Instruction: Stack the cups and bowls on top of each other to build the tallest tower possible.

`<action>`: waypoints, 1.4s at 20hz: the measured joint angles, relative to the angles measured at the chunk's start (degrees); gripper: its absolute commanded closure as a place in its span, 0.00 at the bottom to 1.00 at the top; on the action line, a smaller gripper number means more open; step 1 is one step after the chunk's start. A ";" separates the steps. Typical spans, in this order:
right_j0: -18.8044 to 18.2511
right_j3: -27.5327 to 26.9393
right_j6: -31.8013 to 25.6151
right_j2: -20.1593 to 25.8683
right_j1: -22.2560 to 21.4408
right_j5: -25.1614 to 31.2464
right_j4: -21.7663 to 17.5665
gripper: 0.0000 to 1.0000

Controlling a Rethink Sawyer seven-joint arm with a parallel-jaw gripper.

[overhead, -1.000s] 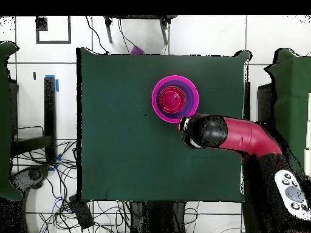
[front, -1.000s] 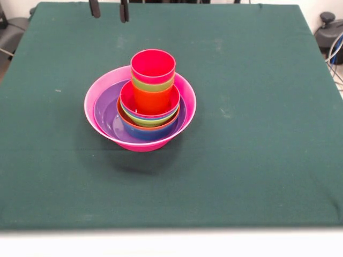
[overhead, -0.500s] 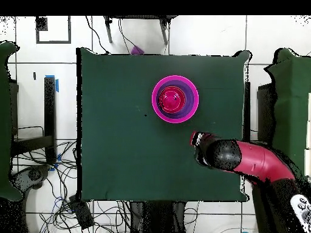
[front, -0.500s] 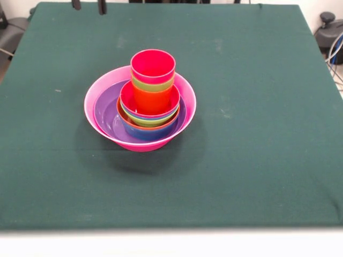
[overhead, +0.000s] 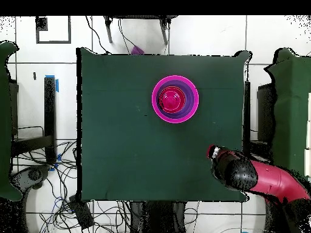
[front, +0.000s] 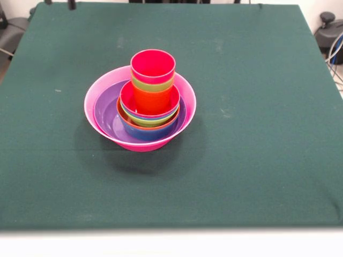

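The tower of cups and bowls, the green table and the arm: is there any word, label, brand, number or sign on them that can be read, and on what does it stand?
None: no text can be read in either view.
The tower: plain coloured plastic, no print.
The table: bare green cloth with only pale specks.
The arm: red and black, no legible marking.

On the green-covered worktop [front: 257,160] stands the tower [front: 143,104], left of the middle. Its base is the wide pink bowl [front: 96,91], with the purple bowl [front: 104,112] nested inside it. Within that sit the dark blue bowl [front: 144,133], the orange bowl [front: 122,116], the lime green bowl [front: 147,122] and the red-pink bowl [front: 128,99]. The orange cup [front: 151,100] rises upright from the bowls, the lime green cup [front: 151,84] nested in it, and the red-pink cup [front: 153,65] on top. At the top left edge show two dark tips of the claw [front: 60,3], well apart from the tower.
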 measured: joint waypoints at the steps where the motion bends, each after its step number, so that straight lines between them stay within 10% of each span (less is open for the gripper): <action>1: -0.46 -0.02 0.00 0.00 0.37 -0.56 -0.78 0.00; 13: -1.58 -2.22 0.00 -0.16 10.13 -6.52 -9.30 0.00; 28: -1.27 -4.90 0.00 -0.21 14.88 -6.54 -10.73 0.00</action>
